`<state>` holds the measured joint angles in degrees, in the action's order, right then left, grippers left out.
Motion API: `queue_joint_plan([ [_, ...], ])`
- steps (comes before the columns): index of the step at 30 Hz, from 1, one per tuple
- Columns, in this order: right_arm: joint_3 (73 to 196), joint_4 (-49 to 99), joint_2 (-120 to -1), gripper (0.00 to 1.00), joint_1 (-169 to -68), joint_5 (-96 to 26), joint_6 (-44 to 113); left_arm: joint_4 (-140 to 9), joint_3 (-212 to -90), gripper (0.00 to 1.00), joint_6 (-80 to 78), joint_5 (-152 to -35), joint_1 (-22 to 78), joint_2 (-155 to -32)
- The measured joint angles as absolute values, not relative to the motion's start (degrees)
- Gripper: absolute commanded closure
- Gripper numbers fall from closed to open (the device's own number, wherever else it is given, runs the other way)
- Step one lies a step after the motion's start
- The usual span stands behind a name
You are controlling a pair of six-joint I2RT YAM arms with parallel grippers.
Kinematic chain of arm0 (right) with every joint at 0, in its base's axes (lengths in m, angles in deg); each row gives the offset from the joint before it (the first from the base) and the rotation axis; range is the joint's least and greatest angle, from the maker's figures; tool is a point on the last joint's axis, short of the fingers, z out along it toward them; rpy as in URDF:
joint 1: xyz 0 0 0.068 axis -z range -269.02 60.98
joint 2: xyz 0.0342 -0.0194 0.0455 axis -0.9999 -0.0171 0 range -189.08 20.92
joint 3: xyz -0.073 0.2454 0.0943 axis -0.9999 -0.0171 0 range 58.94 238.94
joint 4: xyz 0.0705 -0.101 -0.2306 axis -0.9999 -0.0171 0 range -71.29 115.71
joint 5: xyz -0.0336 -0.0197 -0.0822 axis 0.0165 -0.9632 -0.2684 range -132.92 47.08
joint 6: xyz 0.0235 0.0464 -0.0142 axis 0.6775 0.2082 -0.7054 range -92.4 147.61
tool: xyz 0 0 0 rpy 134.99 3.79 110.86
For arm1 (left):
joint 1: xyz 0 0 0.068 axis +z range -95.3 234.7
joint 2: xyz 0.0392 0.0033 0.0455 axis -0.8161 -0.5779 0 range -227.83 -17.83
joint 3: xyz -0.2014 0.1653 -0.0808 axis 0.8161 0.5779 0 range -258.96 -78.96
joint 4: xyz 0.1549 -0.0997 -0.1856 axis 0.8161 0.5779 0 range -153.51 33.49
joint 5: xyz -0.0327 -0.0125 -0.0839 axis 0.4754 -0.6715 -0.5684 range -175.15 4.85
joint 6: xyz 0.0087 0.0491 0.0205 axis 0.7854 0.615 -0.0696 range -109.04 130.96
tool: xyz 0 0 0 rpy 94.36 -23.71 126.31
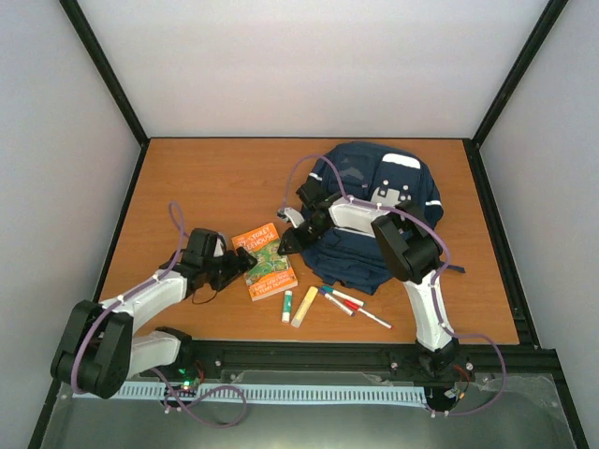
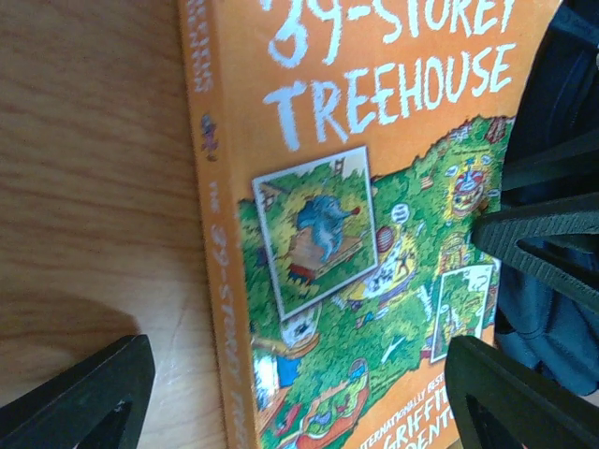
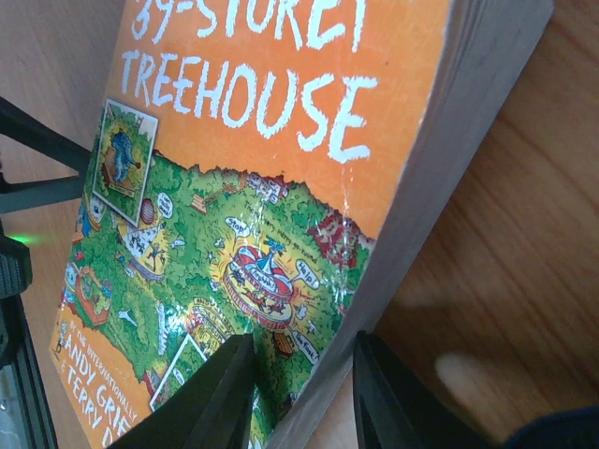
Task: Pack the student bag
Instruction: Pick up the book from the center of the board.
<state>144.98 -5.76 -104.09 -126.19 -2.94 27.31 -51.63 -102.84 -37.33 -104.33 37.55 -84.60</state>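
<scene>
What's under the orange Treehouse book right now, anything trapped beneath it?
Wooden table shows right up against the book; whatever lies directly beneath is hidden by the book itself. The right gripper straddles its page edge.

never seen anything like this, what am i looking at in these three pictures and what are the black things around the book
This is a robot made of two arms bolted at the near edge of a wooden table. The wide picture comes from a fixed camera above and behind the arms. The two close-ups come from small cameras on the wrists, so the black wedges at the bottom of each are that arm's own fingers.

On the table lie an orange paperback titled 39-Storey Treehouse, a navy backpack, a glue stick, a pale yellow stick and a few pens.

The left hand is open, its fingers spread wide over the book, gripping nothing. The right hand has the book's page edge between its fingers. I cannot tell whether it is pinching yet.
</scene>
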Motion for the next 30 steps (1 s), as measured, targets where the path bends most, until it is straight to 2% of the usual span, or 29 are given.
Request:
queue_joint_plan([
  [21,144.19,-2.96,-106.12,0.70,-124.72,2.86,29.89,-62.82,-102.62,0.11,-42.42,-107.39,38.97,-90.13],
  [30,144.69,-3.13,-106.97,0.70,-124.18,4.91,30.28,-64.20,-102.10,0.15,-44.11,-109.38,39.83,-89.82],
])
